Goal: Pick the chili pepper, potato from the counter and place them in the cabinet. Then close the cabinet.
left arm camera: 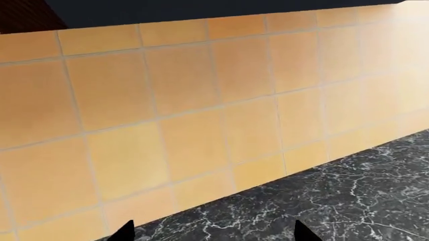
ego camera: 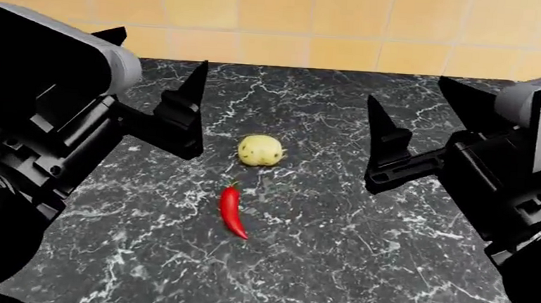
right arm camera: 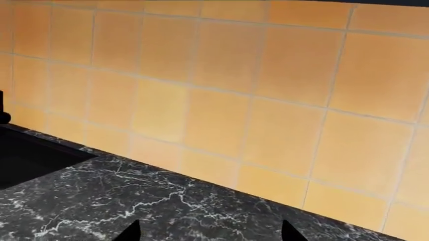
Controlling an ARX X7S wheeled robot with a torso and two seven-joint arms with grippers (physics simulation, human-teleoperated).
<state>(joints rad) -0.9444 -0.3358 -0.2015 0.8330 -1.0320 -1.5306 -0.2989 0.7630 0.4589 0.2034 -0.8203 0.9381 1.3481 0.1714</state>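
Chili pepper (ego camera: 234,212), one, lies on the counter (ego camera: 358,255) in the head view, long axis near-to-far, green stem toward the one potato (ego camera: 259,150) just beyond; left gripper (ego camera: 152,88) and right gripper (ego camera: 421,111) flank them, fingers spread, empty. Left wrist view: two fingertips (left arm camera: 124,232) apart, tiled wall (left arm camera: 201,100). Right wrist view: two fingertips (right arm camera: 131,232) apart, sink basin (right arm camera: 27,155).

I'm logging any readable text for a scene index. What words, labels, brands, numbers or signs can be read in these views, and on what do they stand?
None: no view shows any writing.
The potato, chili pepper and counter carry no label.
The tiled wall is plain.
The left gripper and right gripper show no markings.
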